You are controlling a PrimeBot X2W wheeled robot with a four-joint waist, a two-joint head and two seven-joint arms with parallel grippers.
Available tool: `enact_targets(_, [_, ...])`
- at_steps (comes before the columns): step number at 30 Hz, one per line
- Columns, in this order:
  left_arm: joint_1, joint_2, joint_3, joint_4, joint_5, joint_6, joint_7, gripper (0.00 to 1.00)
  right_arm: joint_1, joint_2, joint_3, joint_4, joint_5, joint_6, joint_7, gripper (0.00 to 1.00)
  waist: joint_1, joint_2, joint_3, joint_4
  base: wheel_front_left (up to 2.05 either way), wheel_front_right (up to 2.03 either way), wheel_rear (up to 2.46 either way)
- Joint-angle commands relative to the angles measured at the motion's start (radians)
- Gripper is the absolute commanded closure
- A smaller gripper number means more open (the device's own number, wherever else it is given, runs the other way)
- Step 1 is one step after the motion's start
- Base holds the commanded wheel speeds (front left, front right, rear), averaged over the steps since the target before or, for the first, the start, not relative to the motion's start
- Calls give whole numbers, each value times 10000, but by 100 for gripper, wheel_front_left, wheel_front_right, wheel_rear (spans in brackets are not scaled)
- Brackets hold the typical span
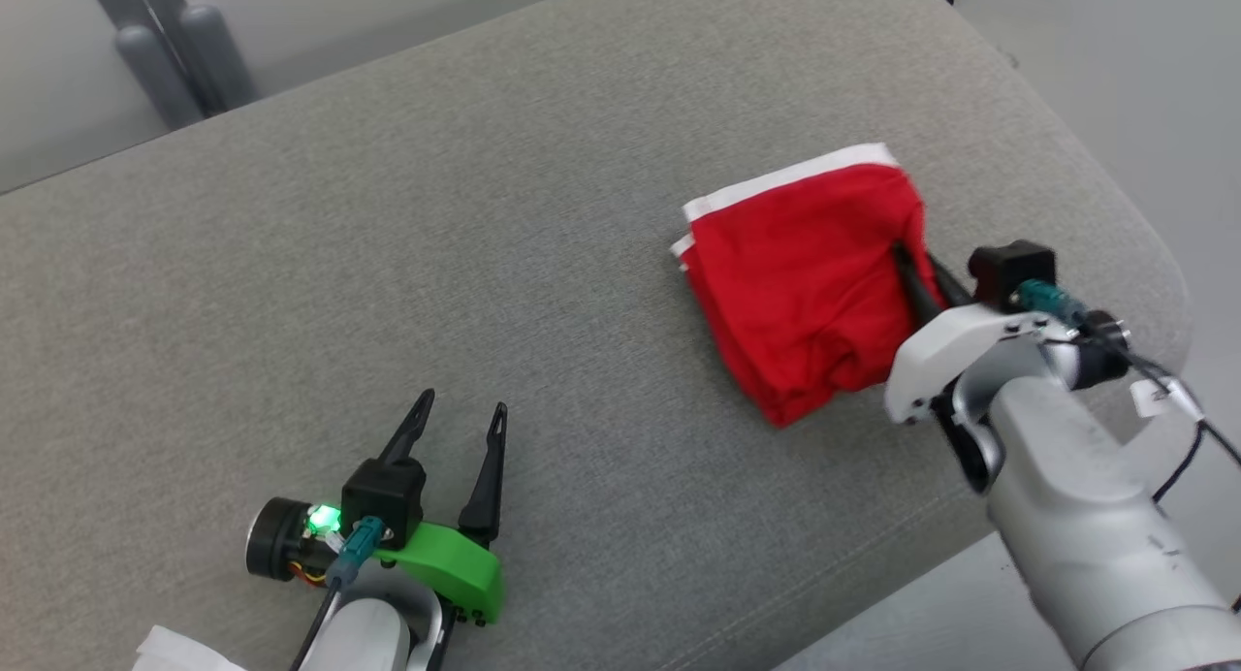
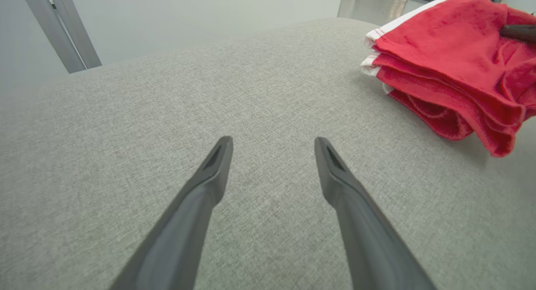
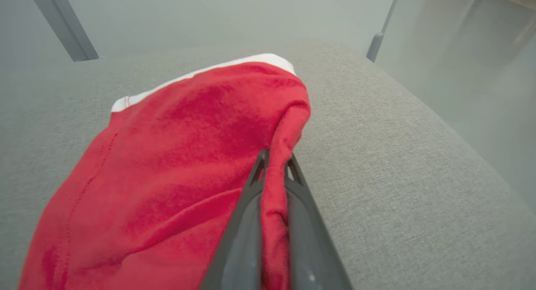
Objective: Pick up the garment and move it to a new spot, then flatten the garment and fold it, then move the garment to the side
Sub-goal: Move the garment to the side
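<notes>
The garment [image 1: 805, 283] is red with a white band, folded into a thick stack at the right of the grey padded table [image 1: 485, 244]. My right gripper [image 1: 911, 264] is shut on a pinched ridge of its right edge. In the right wrist view the red garment [image 3: 167, 168] is squeezed between my fingers [image 3: 247, 206], its right side lifted slightly. My left gripper [image 1: 463, 414] stands open near the front edge, well left of the cloth, with nothing between its fingers. From the left wrist the garment [image 2: 452, 68] lies at the upper right, beyond my left gripper [image 2: 272, 149].
The table's rounded right edge [image 1: 1154, 254] lies close to the garment, with pale floor beyond. Grey posts [image 1: 175, 60] stand behind the far left corner. A scrap of white material [image 1: 184, 652] shows at the bottom left.
</notes>
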Motion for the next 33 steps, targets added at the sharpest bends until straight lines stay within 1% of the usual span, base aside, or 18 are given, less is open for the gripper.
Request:
enact_targets(1, [-263,126,100,-81,132,-52,5,0,-374,-223,-281,147,-252,-14,-33,100,0,-1,966,1166,0,0,0])
enact_targets(5, [-471,206,244,-182,331,-125,5,0,-1069,-976,-1368,767,-1004,-14,-31,100,0,-1,1424,1862,0,0,0])
enact_targets(9, [-618,228,365,-297,424,-205,7,0,-1470,-1705,-2871,1412,-1815,-14,-31,100,0,-1,1779,2412,0,0,0])
enact_targets(13, [-683,205,465,-409,486,-243,5,0,-1609,-2077,-4608,1642,-2669,-14,-31,100,0,-1,1998,2779,0,0,0])
enact_targets(18, [-668,184,576,-452,567,-294,7,0,-1550,-2087,-6594,1313,-4174,-14,-31,100,0,-1,2104,2986,0,0,0])
enact_targets(19, [-660,181,597,-437,563,-292,8,0,-1561,-2062,-6975,1185,-4378,-14,-33,80,0,-1,2115,3000,0,0,0])
enact_targets(20, [-656,178,618,-412,571,-293,11,0,-1560,-2016,-7408,1010,-4740,-14,-31,53,0,-1,2122,3015,0,0,0])
enact_targets(21, [-646,183,639,-396,585,-299,13,0,-1560,-1982,-7749,802,-5042,-14,-33,4,0,-1,2120,3023,0,0,0])
enact_targets(22, [-630,203,664,-380,599,-302,13,0,-1579,-1930,-8211,479,-5339,-14,-33,0,0,-1,2112,3035,0,0,0])
enact_targets(25, [-620,190,681,-367,623,-312,18,0,-1621,-1642,-9229,-402,-6102,-14,-31,0,0,-1,2015,3079,0,0,0])
enact_targets(27, [-607,159,690,-394,596,-304,18,0,-1685,-1365,-9505,-960,-6341,-14,-31,0,0,-1,1911,3127,0,0,0])
enact_targets(29, [-554,126,716,-434,551,-276,11,0,-1826,-1096,-9294,-1429,-6211,-14,-31,0,0,-1,1768,3181,0,0,0])
enact_targets(31, [-480,94,762,-478,504,-225,8,0,-1818,-847,-8699,-1871,-5811,-14,-31,0,0,-1,1595,3251,0,0,0])
enact_targets(33, [-376,74,825,-499,439,-173,8,0,-1542,-581,-7828,-2265,-5370,-14,-31,0,0,-1,1378,3352,0,0,0])
